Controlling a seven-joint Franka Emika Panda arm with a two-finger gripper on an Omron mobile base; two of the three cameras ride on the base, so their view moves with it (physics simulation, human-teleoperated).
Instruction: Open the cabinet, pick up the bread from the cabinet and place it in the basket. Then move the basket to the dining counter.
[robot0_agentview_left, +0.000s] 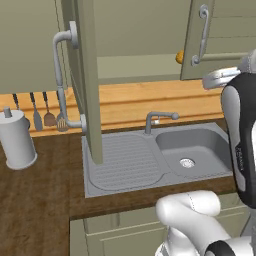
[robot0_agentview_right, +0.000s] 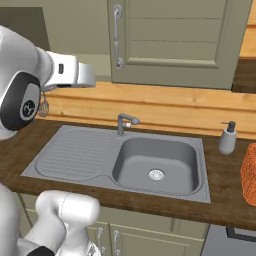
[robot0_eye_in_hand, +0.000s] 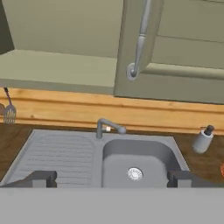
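Gripper (robot0_eye_in_hand: 111, 178): dark fingers standing spread wide, released, grasping nothing, hovering above the steel sink (robot0_eye_in_hand: 131, 162).
Grey-green wall cabinet (robot0_agentview_left: 85, 80): left door swinging open.
Golden bread lump (robot0_agentview_left: 179, 57): sitting inside, above the sink.

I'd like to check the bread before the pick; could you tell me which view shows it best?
The left base view: the bread peeks out orange on the cabinet shelf, mostly hidden behind the right door. From the right base and hand views I cannot make it out.

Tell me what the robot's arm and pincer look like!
The arm is made of smooth, rounded, glossy white tube sections. Its joints are dark, nearly black caps, and one has a small white logo on it. A silver-grey collar sits near the wrist. The pincer has two small, blocky, dark grey finger tips. No cables show.
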